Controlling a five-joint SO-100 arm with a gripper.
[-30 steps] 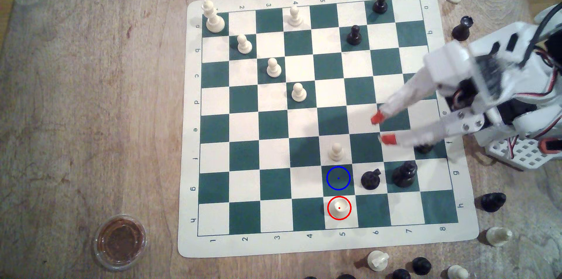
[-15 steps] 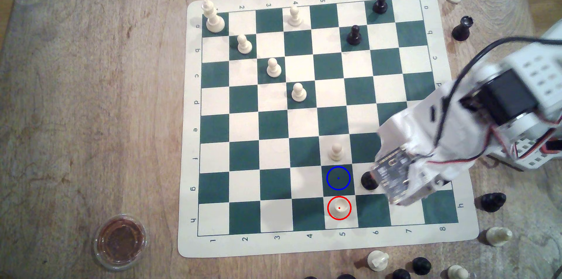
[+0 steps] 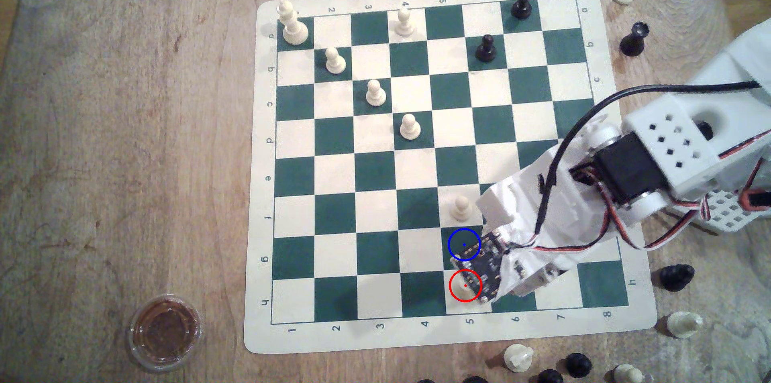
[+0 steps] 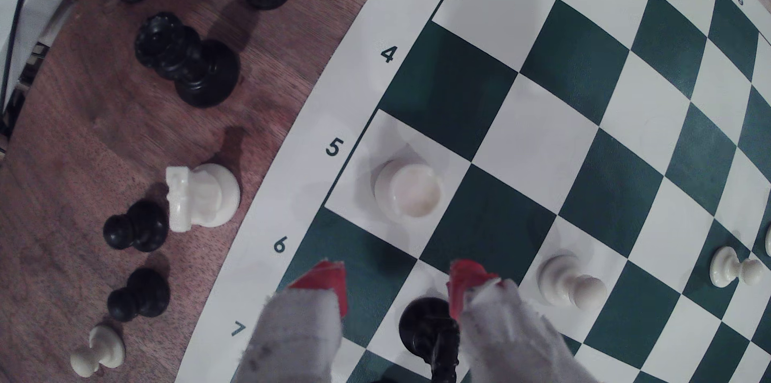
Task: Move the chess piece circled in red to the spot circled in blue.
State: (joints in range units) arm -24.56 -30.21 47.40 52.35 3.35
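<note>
Hovering near the chess piece (image 4: 408, 193), gripper (image 4: 396, 285) spread and empty (fingertips hidden in exterior view).

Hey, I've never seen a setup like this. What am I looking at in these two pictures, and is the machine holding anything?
It is a small white robot arm working over a green and white chess board on a wooden table. One picture looks down from a camera off the arm; the other comes from a camera on its wrist. The two red-tipped prongs are its end effector, open and holding nothing. Just ahead of it stands the cream piece ringed in red, meant for the neighbouring green square ringed in blue. Spare pieces lie around the board.
</note>
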